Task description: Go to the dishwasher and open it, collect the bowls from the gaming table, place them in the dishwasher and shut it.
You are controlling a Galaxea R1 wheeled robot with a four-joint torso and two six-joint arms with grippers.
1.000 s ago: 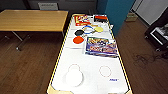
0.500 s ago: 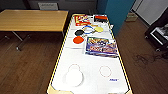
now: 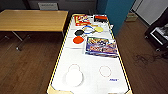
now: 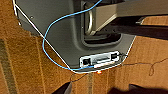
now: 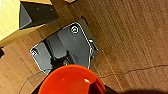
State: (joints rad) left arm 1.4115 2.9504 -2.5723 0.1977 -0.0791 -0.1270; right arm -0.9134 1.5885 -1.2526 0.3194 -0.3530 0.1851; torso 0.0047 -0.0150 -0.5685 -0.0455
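Observation:
The gaming table, white-topped with a yellowish edge, stretches away from me in the head view. On its far half a dark bowl lies just beyond an orange-red bowl, both left of a colourful game box. In the right wrist view another orange-red bowl hangs close to the camera above the wooden floor and my grey base. A dark finger overlaps its rim, so my right gripper is shut on it. The left wrist view looks down on my base with a blue cable.
A wooden table stands left of the gaming table, and a teal column at the far right. A white disc, a yellow dish and a red box also lie on the top. Dark equipment sits right.

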